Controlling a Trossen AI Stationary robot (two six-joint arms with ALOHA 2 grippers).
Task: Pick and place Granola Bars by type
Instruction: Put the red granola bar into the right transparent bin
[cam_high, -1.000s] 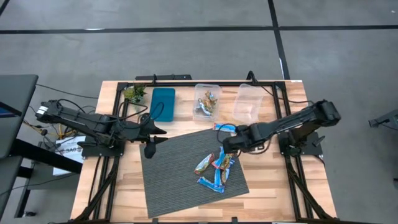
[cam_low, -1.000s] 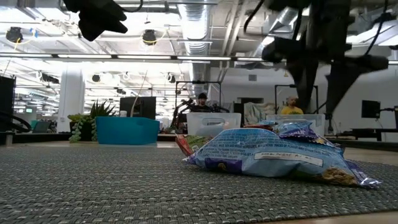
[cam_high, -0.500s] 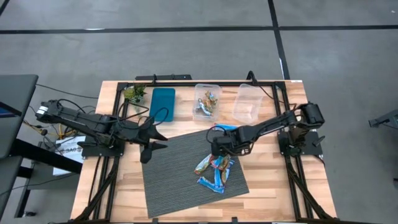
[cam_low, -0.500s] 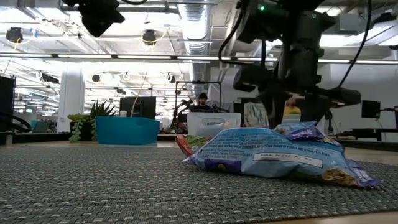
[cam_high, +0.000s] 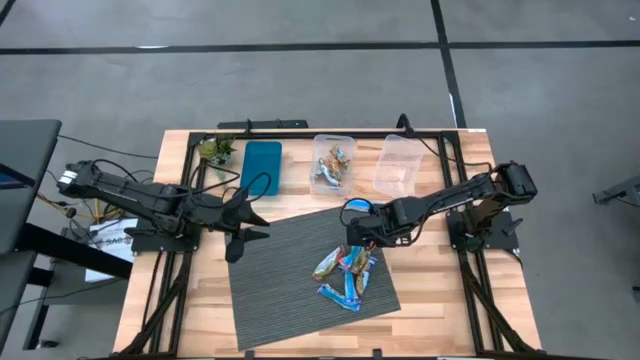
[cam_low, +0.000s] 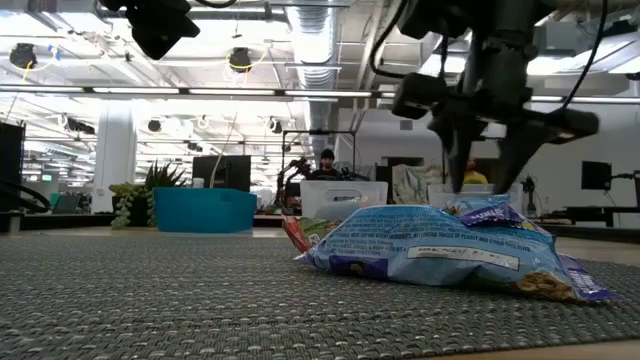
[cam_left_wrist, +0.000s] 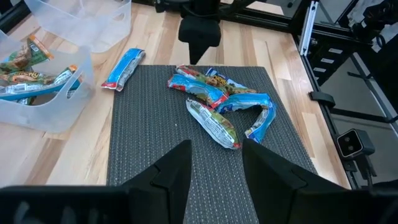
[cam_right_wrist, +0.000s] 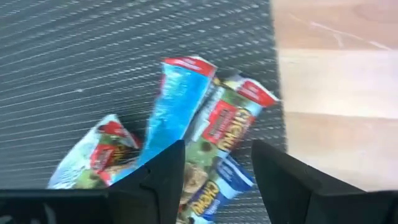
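Granola Bars (cam_high: 346, 272): flat, crinkly, shiny wrappers

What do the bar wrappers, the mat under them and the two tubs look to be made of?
Granola bars: thin glossy film wrappers, crinkled and catching glare. Mat: dark grey ribbed textile or rubber, matte, with fine parallel ridges. Tubs: clear, probably rigid plastic; the table shows through their walls.

- A large open lab or workshop hall: bare grey floor (cam_high: 300, 90), exposed ceiling ducts (cam_low: 320, 40) and strip lights.
- 2 people (cam_low: 326, 165) sit at distant workstations with monitors (cam_low: 598, 176).
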